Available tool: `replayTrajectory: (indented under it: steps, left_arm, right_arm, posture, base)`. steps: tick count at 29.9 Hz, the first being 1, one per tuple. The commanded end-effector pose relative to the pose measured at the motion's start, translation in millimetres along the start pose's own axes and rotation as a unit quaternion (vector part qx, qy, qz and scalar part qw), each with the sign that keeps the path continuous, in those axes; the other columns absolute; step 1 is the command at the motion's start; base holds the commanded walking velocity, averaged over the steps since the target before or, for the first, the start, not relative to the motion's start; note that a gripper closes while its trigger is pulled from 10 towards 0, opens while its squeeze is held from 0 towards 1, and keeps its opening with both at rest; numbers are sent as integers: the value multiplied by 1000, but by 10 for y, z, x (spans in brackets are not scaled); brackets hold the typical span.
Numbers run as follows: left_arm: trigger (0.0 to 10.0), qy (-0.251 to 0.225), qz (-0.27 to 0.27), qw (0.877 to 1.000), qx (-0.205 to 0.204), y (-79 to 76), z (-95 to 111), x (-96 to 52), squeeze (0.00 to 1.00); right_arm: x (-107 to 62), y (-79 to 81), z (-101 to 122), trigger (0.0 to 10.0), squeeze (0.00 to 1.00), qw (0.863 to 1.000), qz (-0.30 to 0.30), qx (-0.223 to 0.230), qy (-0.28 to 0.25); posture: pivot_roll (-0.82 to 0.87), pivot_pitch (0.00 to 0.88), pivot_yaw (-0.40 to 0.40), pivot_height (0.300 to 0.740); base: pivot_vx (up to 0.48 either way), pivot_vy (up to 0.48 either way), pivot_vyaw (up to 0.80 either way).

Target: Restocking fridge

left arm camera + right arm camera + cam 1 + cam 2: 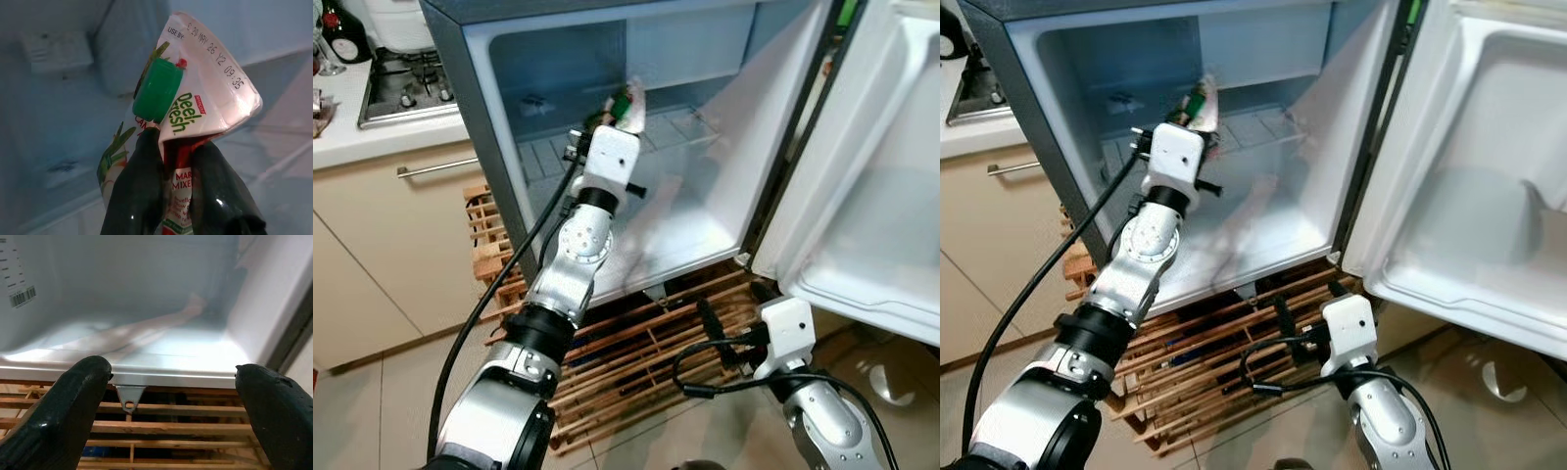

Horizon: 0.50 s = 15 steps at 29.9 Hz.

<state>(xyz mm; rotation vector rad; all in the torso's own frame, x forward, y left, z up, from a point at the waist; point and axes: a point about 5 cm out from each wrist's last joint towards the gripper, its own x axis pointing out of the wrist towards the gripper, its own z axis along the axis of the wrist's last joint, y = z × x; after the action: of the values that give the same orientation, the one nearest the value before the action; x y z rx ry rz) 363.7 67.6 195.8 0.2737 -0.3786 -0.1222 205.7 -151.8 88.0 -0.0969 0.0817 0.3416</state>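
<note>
The left gripper [171, 191] is clenched on a carton [195, 98] with a green cap, held inside the open fridge [705, 235] above its floor, toward the far wall. The carton is not yet set down; placement and release remain. The right gripper [171, 396] is released, low and near, in front of the fridge's bottom edge.

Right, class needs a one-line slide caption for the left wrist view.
Left tool grips a juice carton with a green cap inside the open fridge.
</note>
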Motion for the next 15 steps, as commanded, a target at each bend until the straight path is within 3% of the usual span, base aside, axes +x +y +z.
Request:
replayTrajectory:
  steps: [1,3,7,12,15]
  left_arm:
    - [10000,-14,37,999,23,112,77,68,0]
    - [10000,-7,54,998,24,149,56,68,0]
    - [10000,50,97,993,37,252,-145,79,0]
    - [10000,48,98,994,14,261,-123,182,0]
    - [10000,63,92,993,-34,258,-119,251,0]
  right_arm:
    - [-29,12,0,10000,0,1000,6,7,4]
    - [-40,12,0,10000,0,1000,6,7,6]
    - [-84,21,-24,10000,0,1000,9,10,17]
    - [-157,31,-43,10000,0,1000,12,9,25]
    - [-192,33,-51,10000,0,999,14,5,30]
  posture:
    - [-262,0,20,740]
    - [-262,0,20,740]
    - [-269,0,17,740]
    - [-286,0,14,740]
    - [-293,0,12,740]
  base:
    - [0,0,0]
    - [0,0,0]
    - [0,0,0]
    - [0,0,0]
    - [0,0,0]
